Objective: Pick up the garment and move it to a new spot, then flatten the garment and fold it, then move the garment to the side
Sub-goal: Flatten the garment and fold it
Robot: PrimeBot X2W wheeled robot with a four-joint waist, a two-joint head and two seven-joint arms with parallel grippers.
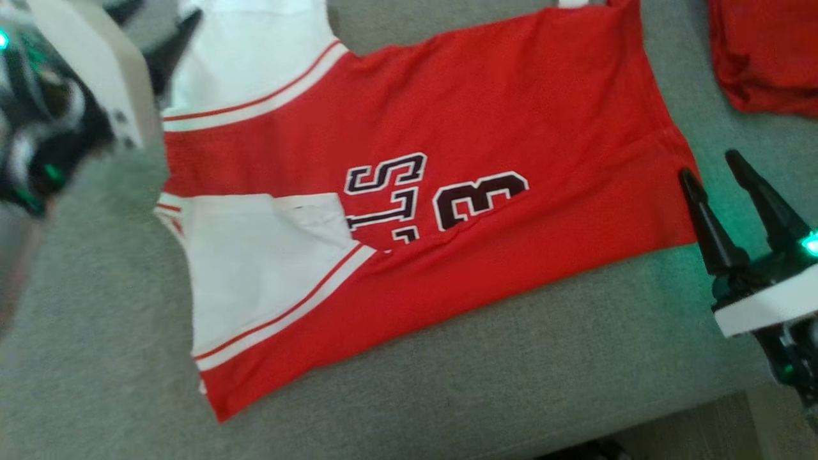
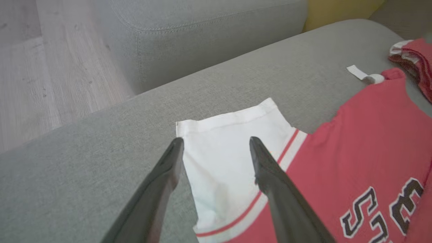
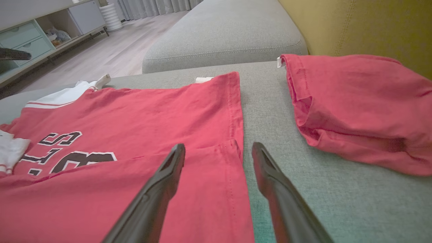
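The garment point(image 1: 486, 121) is a red jersey with white sleeves and dark letters and a number on it. It lies spread on the grey sofa cushion point(image 1: 447, 396), its near long edge folded over and one white sleeve point(image 1: 255, 268) laid on the front. My left gripper point(image 2: 216, 140) hovers open over the other white sleeve point(image 2: 229, 135), nothing between its fingers; in the head view it shows at the upper left point(image 1: 163, 13). My right gripper point(image 3: 218, 145) stands open just above the garment's hem point(image 3: 236, 111), holding nothing, at the right end of the garment point(image 1: 709, 165).
A second red garment point(image 1: 767, 57) lies bunched on the cushion beyond my right gripper point(image 3: 357, 108). A yellow backrest point(image 3: 371, 23) rises behind it. Another grey cushion point(image 3: 222, 33) adjoins, with wooden floor point(image 2: 40, 67) and a shelf unit point(image 3: 33, 37) beyond. The cushion's front edge point(image 1: 703, 409) runs near me.
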